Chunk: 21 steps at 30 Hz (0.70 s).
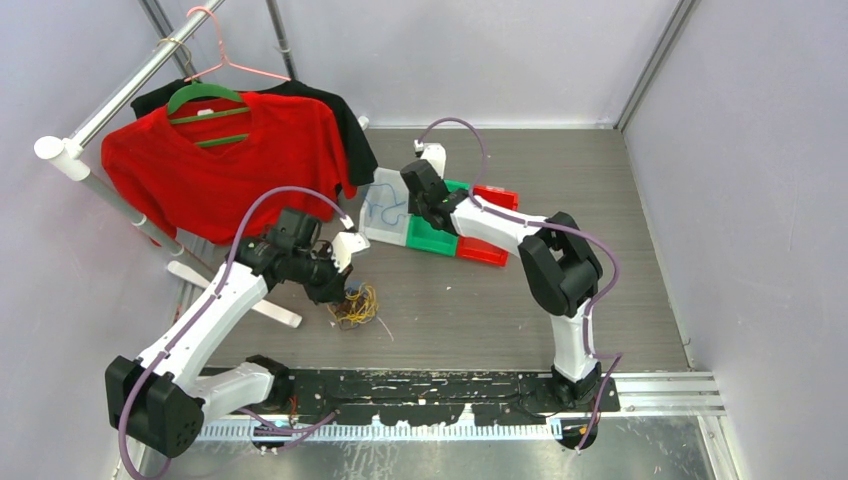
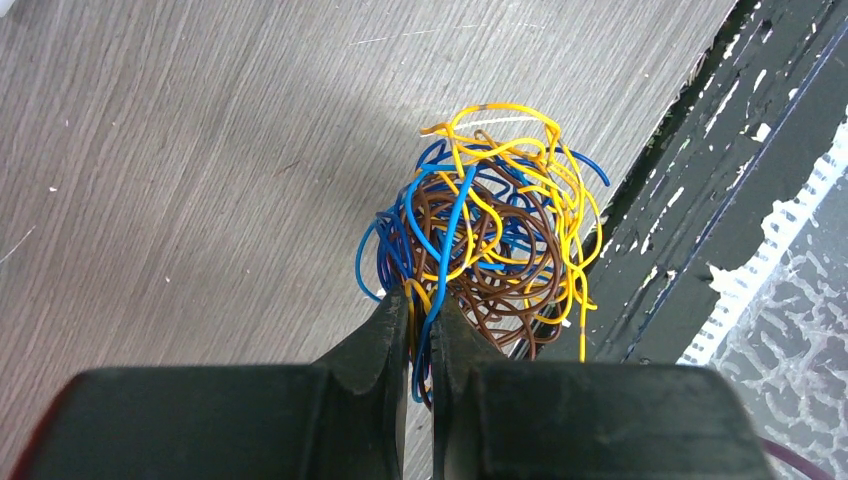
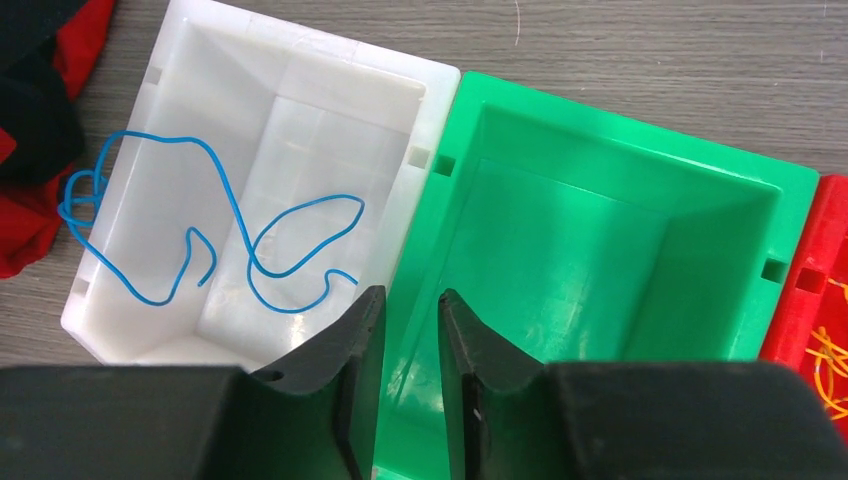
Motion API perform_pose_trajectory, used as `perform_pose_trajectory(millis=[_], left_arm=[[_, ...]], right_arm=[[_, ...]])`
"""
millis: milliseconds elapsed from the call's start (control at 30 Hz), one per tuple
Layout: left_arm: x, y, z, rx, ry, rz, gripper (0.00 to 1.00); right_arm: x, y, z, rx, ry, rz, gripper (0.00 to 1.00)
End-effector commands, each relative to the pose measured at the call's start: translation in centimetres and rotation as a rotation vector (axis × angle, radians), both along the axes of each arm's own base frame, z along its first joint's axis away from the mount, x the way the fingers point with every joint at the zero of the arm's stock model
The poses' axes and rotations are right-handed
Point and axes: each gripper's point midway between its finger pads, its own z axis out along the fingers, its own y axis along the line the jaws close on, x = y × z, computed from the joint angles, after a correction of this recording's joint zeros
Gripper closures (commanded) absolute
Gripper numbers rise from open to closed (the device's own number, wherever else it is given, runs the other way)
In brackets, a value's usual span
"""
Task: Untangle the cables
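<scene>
A fist-sized clump of cables [image 2: 495,235] in blue, yellow and brown hangs from my left gripper [image 2: 421,303], which is shut on strands at the clump's near edge. In the top view the clump [image 1: 355,305] sits by the left gripper [image 1: 343,290], left of the table's middle. My right gripper [image 3: 411,300] is open and empty, held over the rim between a white bin [image 3: 300,110] and a green bin [image 3: 600,230]. A loose blue cable [image 3: 250,240] lies in the white bin. Yellow strands [image 3: 830,360] lie in a red bin [image 3: 795,300].
The bins [image 1: 440,225] stand in a row at the back middle. A red shirt [image 1: 225,160] on a green hanger and a black shirt hang from a rack at the back left. A black strip [image 1: 420,390] runs along the near edge.
</scene>
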Motion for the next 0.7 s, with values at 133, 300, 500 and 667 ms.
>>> perform_pose_trajectory(millis=[133,300,500,667], left_arm=[[0.4,-1.0,2.1,-0.056,-0.036,-0.037,1.00],[0.5,-1.1,2.2,-0.061,-0.030,-0.040,1.00],[0.5,-1.6,2.7,-0.085,-0.016,-0.042,1.00],[1.2,-2.0,3.3,-0.107,-0.029,-0.012,1.00]], right_arm=[[-0.5,-4.1,0.5,-0.012,-0.032,-0.083,0.75],[-1.9,-4.8,1.1,-0.038,-0.009,-0.052,0.71],[-2.9,-3.4,4.8,0.000,-0.081,0.056,0.41],[-6.6,0.8,9.1,0.113,-0.187,0.323,0.33]])
